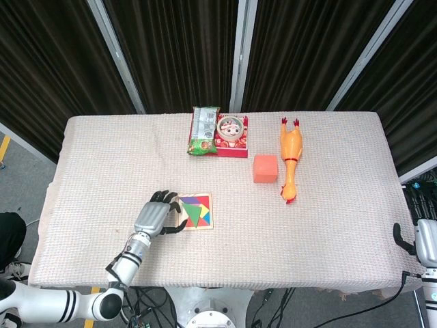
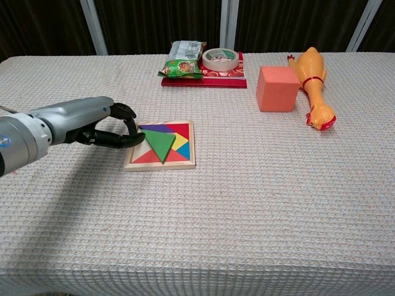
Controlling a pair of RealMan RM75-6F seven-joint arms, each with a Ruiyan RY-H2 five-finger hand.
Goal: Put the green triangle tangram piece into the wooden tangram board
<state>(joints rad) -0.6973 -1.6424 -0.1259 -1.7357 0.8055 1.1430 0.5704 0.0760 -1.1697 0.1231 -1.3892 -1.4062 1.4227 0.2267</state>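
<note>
The wooden tangram board [image 1: 207,225] [image 2: 160,165] lies left of the table's middle, holding several coloured pieces. The green triangle [image 1: 195,216] [image 2: 160,143] lies in its middle, tip pointing toward the front rim. My left hand [image 1: 157,214] [image 2: 105,125] hovers low at the board's left edge. It holds nothing. Its dark fingertips [image 2: 134,131] are curved, with a gap to the thumb, and reach the rim just left of the triangle. My right hand [image 1: 425,244] shows only partly at the bottom right corner of the head view, off the table.
At the back middle a red tray [image 2: 203,80] carries a green snack bag [image 2: 182,66] and a tape roll [image 2: 220,59]. An orange cube [image 2: 277,88] and a rubber chicken [image 2: 313,83] lie at the back right.
</note>
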